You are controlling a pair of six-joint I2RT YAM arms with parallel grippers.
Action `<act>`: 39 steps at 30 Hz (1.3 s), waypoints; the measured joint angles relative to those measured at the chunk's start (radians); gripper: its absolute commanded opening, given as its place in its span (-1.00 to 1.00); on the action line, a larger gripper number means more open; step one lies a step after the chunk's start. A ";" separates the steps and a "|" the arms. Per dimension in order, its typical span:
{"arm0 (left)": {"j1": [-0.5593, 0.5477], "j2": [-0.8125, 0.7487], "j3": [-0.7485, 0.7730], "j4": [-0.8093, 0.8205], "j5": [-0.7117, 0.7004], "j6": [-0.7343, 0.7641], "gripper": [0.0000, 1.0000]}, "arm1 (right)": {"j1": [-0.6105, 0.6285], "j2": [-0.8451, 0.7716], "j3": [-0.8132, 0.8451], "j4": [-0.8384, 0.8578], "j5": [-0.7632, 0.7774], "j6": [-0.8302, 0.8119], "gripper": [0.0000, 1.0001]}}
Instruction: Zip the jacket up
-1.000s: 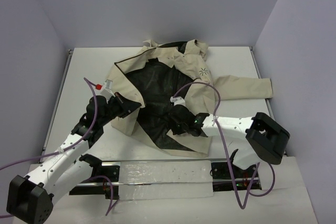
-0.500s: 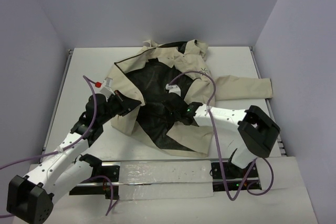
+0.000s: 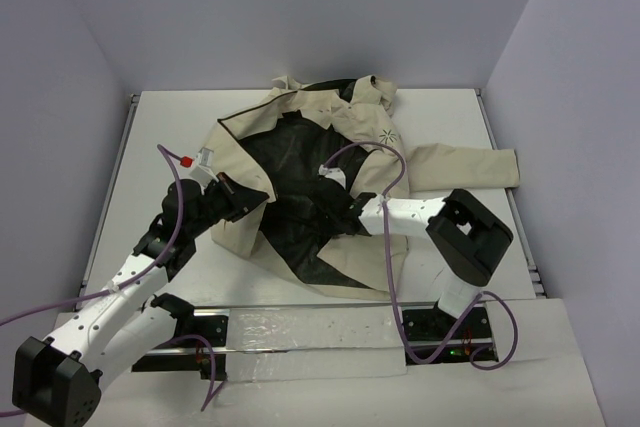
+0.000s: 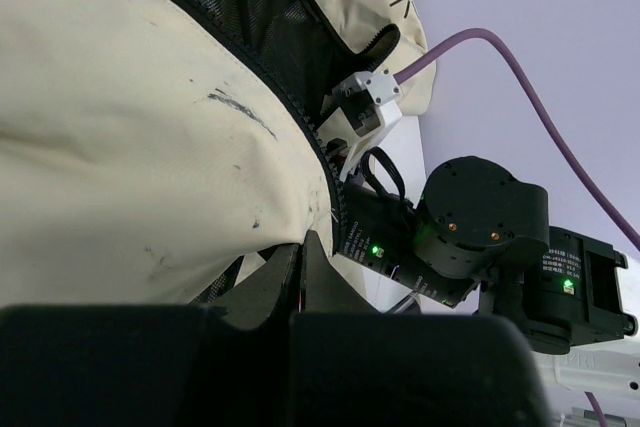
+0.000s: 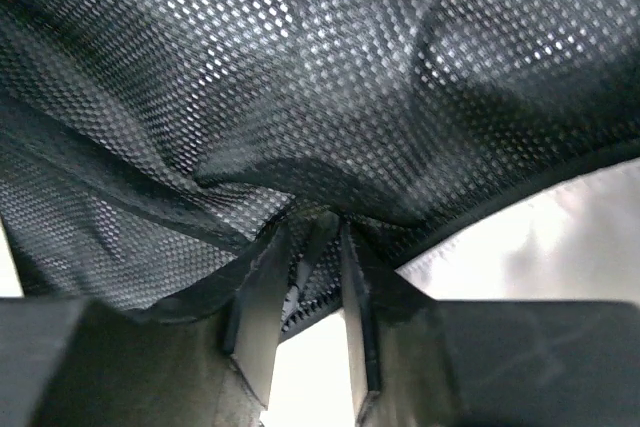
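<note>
Beige cloth covers the middle and far part of the white table (image 3: 150,147) — the jacket (image 3: 440,162) lies open, black mesh lining (image 3: 290,162) up, one sleeve reaching the right edge. Bare tabletop shows along its left side. The left gripper (image 3: 260,196) is pressed together on the left front edge. The right gripper (image 3: 335,215) sits on the lining — only its wrist view shows narrow-set fingers (image 5: 258,297) parted over the mesh. A star-like logo (image 3: 387,137) marks the chest. The left wrist view adds the dark zipper edge (image 4: 290,97).
</note>
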 measured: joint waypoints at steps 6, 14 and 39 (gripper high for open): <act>0.000 0.000 0.000 0.000 0.000 0.000 -1.00 | 0.000 0.018 0.010 0.031 -0.008 0.006 -0.17; 0.000 0.000 0.000 0.000 0.000 0.000 -1.00 | 0.003 0.046 0.032 0.051 0.006 0.013 -0.80; 0.000 -0.013 0.000 -0.021 -0.005 0.004 -1.00 | 0.220 -0.261 -0.127 -0.009 0.223 -0.086 -0.93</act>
